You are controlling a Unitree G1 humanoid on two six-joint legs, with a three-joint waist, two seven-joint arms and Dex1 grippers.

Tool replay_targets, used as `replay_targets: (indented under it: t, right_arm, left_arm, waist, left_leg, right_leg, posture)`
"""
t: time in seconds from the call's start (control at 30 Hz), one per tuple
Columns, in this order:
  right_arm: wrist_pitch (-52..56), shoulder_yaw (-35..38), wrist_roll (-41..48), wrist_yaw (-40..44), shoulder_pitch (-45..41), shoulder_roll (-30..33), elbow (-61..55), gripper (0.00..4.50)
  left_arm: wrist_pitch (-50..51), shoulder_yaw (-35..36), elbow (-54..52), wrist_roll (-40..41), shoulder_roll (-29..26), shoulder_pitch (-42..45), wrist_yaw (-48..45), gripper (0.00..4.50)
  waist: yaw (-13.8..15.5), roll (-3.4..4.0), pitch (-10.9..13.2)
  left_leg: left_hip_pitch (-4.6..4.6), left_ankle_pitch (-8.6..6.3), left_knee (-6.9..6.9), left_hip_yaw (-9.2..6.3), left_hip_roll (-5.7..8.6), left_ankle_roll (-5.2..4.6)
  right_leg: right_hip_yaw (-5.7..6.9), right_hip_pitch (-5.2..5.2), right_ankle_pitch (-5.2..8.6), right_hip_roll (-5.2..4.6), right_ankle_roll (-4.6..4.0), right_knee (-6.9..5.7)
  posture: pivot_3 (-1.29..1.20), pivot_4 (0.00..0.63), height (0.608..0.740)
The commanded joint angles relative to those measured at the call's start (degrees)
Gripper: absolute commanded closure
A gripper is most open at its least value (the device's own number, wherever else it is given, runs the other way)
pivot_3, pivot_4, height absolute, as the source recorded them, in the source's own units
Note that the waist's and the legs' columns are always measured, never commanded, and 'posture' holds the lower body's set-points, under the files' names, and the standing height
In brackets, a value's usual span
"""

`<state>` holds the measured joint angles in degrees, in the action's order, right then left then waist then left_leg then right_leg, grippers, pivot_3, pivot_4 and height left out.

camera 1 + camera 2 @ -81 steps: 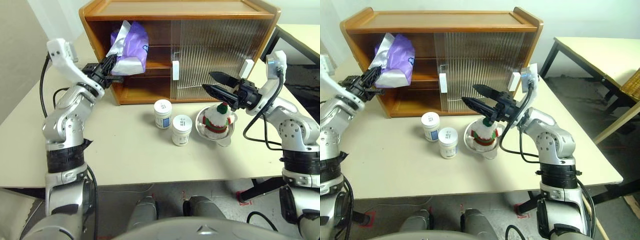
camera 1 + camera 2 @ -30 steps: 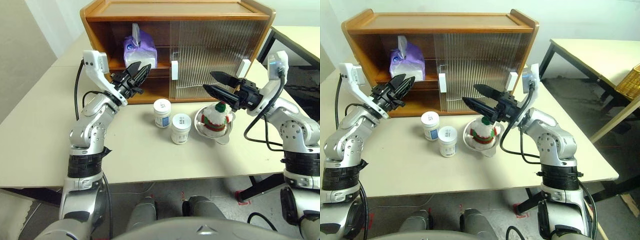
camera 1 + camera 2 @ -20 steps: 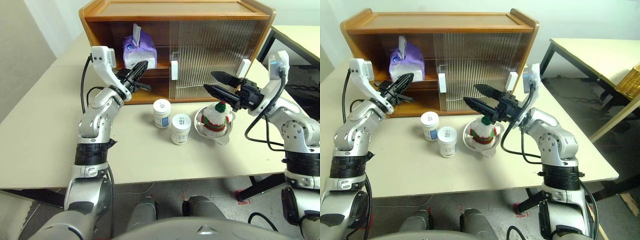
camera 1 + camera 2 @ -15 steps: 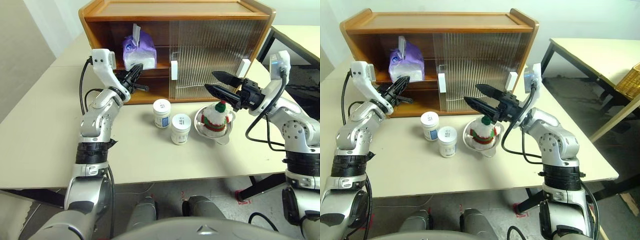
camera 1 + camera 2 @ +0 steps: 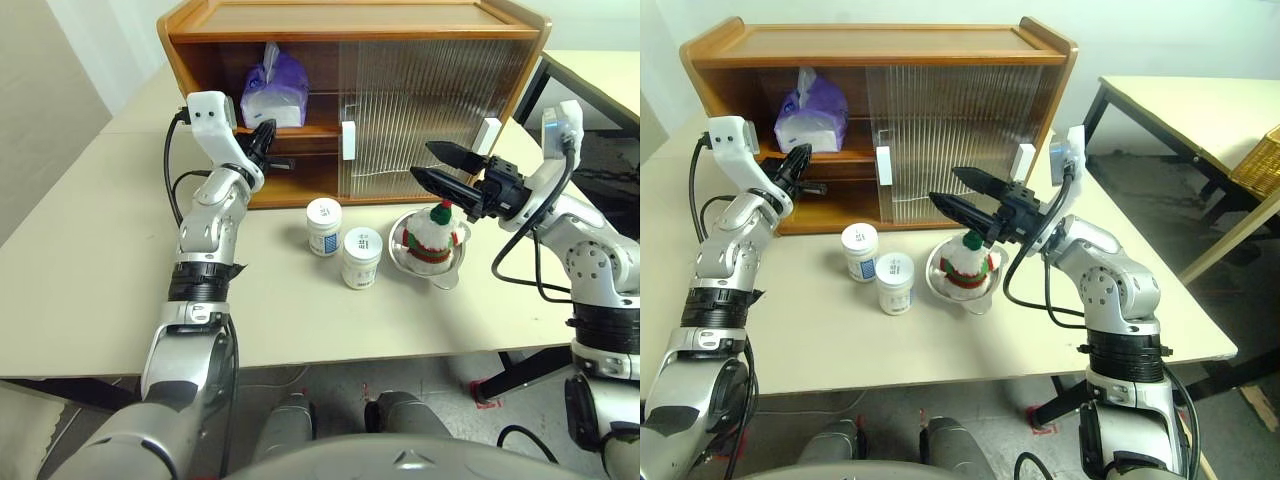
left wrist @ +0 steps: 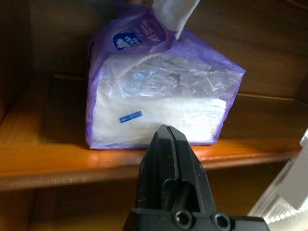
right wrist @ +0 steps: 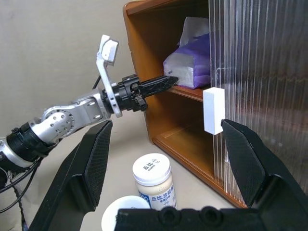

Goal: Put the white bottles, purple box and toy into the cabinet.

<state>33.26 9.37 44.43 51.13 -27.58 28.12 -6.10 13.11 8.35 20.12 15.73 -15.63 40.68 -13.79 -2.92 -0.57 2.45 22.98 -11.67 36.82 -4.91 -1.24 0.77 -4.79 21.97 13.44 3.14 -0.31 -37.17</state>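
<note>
One purple box (image 5: pixel 275 86) pushed deeper onto shelf; two white bottles (image 5: pixel 343 241), one toy (image 5: pixel 433 237).

Lavender purple box (image 5: pixel 276 86), brown cabinet (image 5: pixel 350 25) with ribbed translucent doors, white bottles (image 5: pixel 325 226), red-green-white toy (image 5: pixel 432 236)

Silver jointed arms, black cables, white wrist camera blocks, black tapered fingers (image 5: pixel 447 153).

purple box (image 5: pixel 277 88) on cabinet (image 5: pixel 350 20) shelf
</note>
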Motion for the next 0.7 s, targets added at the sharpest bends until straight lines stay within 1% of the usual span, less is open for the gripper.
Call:
replay_targets:
  t: [0.03,0.13,0.23,0.3,0.33,0.43,0.57,0.7]
  right_arm:
    - [0.0,0.5,0.1,0.0,0.4,0.3,-0.5,0.00]
    - [0.1,0.5,0.1,-0.2,0.5,0.2,-0.8,0.00]
    - [0.2,0.5,0.1,-0.4,0.3,0.1,-0.8,0.00]
    - [0.3,0.4,0.1,-0.3,0.1,0.1,-0.7,0.00]
    - [0.3,0.4,0.1,-0.3,0.0,0.1,-0.6,0.00]
    - [0.3,0.4,0.1,-0.1,-0.1,0.2,-0.5,0.00]
    - [0.3,0.2,0.0,0.1,-0.3,0.1,-0.1,0.00]
    - [0.2,0.0,-0.1,0.3,-0.7,-0.1,0.3,0.00]
  left_arm:
    - [-2.4,0.5,4.0,-1.2,0.4,1.5,0.1,4.49]
    - [-4.4,0.1,6.0,-1.5,0.6,2.2,-0.9,4.49]
    - [-5.5,-0.3,5.9,-0.8,0.8,2.2,-2.8,4.49]
    - [-5.9,-0.3,1.2,2.4,0.7,0.3,-8.2,4.49]
    - [-6.2,-0.5,-1.0,3.7,0.4,-0.7,-11.0,4.32]
    - [-5.8,0.5,-5.7,5.6,-0.2,-3.1,-13.5,3.61]
    - [-4.3,2.1,-13.1,10.4,-2.3,-8.0,-18.5,2.16]
    - [-2.9,2.1,-17.2,14.5,-5.6,-13.4,-26.5,0.72]
  waist:
    - [-0.1,0.00,0.0]
    - [-0.2,0.00,0.0]
    - [-0.3,0.00,0.0]
    - [-0.4,0.00,0.0]
    - [-0.4,0.00,0.0]
    - [-0.6,0.00,0.0]
    - [-1.0,0.00,0.0]
    - [-1.0,0.02,0.0]
  left_leg:
    - [0.00,-0.01,0.00,0.05,0.01,-0.01]
    - [-0.03,-0.03,0.00,0.25,0.03,-0.05]
    - [-0.07,-0.05,0.00,0.49,0.08,-0.11]
    - [-0.07,-0.04,0.00,0.59,0.21,-0.19]
    - [-0.07,-0.06,0.00,0.60,0.25,-0.28]
    - [-0.02,-0.11,0.04,0.73,0.42,-0.37]
    - [-0.04,-0.17,0.06,0.74,0.46,-0.48]
    - [-0.08,-0.17,0.05,0.65,0.44,-0.49]
  right_leg:
    - [-0.03,0.01,0.00,0.01,0.02,0.00]
    - [-0.13,0.01,-0.01,0.02,0.09,0.00]
    - [-0.32,0.01,-0.03,0.06,0.18,0.00]
    - [-0.40,0.02,-0.03,0.08,0.27,0.01]
    - [-0.49,0.03,-0.04,0.06,0.32,0.01]
    - [-0.64,0.06,-0.02,0.02,0.45,0.05]
    - [-0.77,0.06,-0.02,0.00,0.49,0.07]
    - [-0.75,0.07,-0.02,0.01,0.48,0.05]
  posture:
    - [-0.16,0.039,0.740]
    - [-0.16,0.037,0.740]
    - [-0.15,0.037,0.740]
    - [-0.15,0.037,0.740]
    - [-0.15,0.037,0.740]
    - [-0.15,0.038,0.740]
    - [-0.13,0.038,0.740]
    - [-0.13,0.037,0.740]
